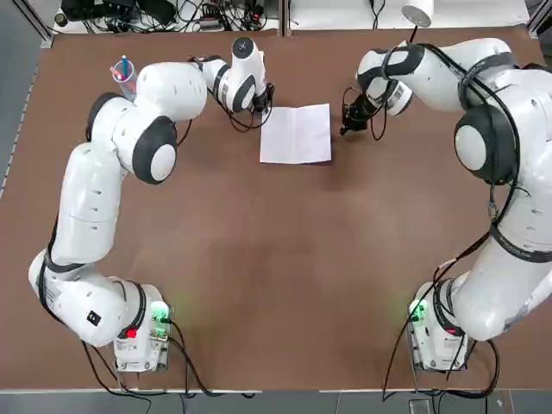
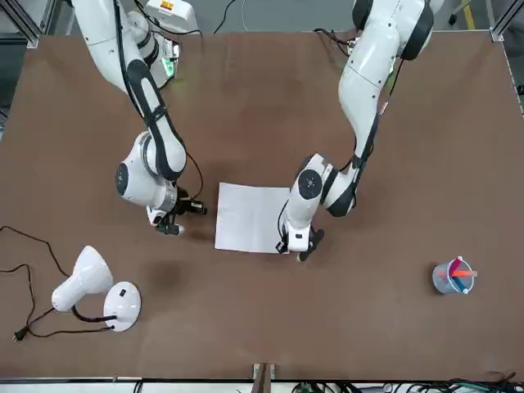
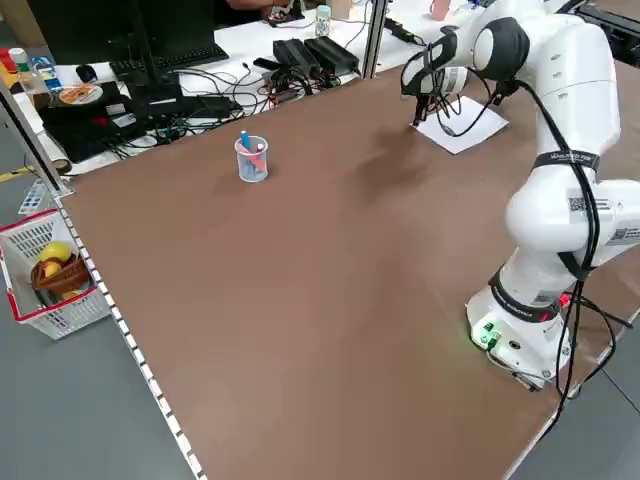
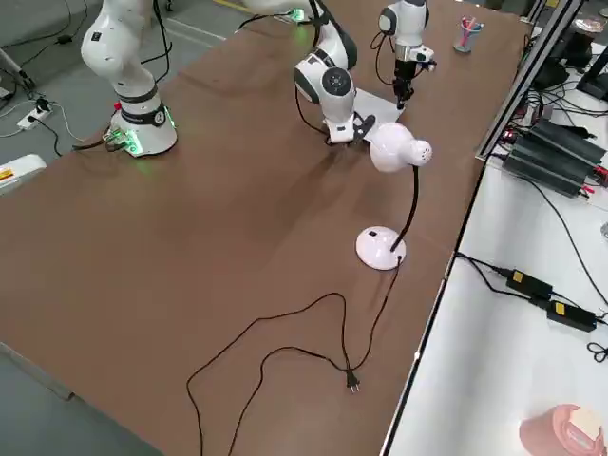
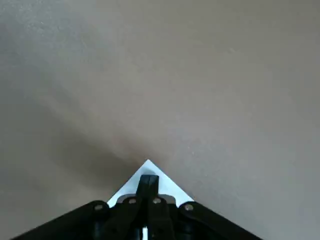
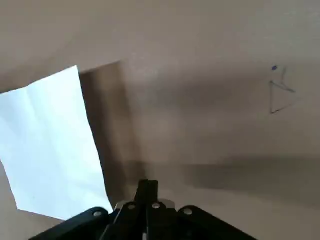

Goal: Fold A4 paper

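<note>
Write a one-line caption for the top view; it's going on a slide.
Left gripper at a far corner of the thin white rectangular paper sheet; right gripper beside its opposite edge.

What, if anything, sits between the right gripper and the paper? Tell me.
Nothing visible. The right gripper hangs just off the paper's right edge, with only bare table between them. The left gripper is already at the paper's far left corner. The lamp and cup stand well aside.
</note>
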You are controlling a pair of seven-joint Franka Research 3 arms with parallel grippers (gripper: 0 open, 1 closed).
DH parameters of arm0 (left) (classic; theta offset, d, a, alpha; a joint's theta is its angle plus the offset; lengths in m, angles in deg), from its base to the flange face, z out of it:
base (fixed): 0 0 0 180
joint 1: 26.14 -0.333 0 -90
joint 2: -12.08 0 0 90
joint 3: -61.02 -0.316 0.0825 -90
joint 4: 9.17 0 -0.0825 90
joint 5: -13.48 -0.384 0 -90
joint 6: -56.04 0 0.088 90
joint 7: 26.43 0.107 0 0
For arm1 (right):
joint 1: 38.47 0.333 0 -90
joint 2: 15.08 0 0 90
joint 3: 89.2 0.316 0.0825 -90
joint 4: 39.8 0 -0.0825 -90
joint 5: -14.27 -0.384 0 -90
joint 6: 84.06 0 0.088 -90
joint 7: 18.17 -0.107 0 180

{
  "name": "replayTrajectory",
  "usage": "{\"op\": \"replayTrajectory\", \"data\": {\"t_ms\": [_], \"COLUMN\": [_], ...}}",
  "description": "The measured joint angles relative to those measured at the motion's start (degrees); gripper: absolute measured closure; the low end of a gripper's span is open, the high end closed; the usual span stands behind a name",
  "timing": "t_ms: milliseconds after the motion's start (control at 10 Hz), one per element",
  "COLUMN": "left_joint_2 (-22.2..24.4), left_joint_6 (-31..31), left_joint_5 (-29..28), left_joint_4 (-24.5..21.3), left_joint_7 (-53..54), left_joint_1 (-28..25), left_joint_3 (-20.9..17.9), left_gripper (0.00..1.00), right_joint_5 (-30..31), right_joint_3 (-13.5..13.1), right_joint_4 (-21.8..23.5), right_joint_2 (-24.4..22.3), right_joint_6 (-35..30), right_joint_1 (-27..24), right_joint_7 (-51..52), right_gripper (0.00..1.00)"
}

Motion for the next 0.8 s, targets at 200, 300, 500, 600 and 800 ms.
{"op": "replayTrajectory", "data": {"t_ms": [200,300,500,600,800], "left_joint_2": [0.0,0.0,0.0,0.0,0.0], "left_joint_6": [0.0,0.1,0.3,0.4,0.4], "left_joint_5": [0.0,0.0,0.0,0.0,0.0], "left_joint_4": [0.0,-0.1,-0.1,-0.2,-0.2], "left_joint_7": [-0.1,-0.1,-0.1,-0.1,-0.1], "left_joint_1": [0.3,0.3,0.3,0.3,0.3], "left_joint_3": [-0.3,-0.3,-0.3,-0.4,-0.4], "left_gripper": [0.99,0.99,0.99,0.99,0.99], "right_joint_5": [-0.1,-0.9,-2.4,-2.7,-2.9], "right_joint_3": [0.5,1.3,2.0,2.0,2.0], "right_joint_4": [-0.6,-1.0,-1.9,-2.5,-3.6], "right_joint_2": [0.6,0.6,0.9,1.6,3.0], "right_joint_6": [0.0,0.0,0.0,0.0,0.0], "right_joint_1": [0.1,0.1,0.6,0.9,1.1], "right_joint_7": [0.0,0.0,0.0,0.0,0.0], "right_gripper": [0.99,0.99,0.99,0.99,0.99]}}
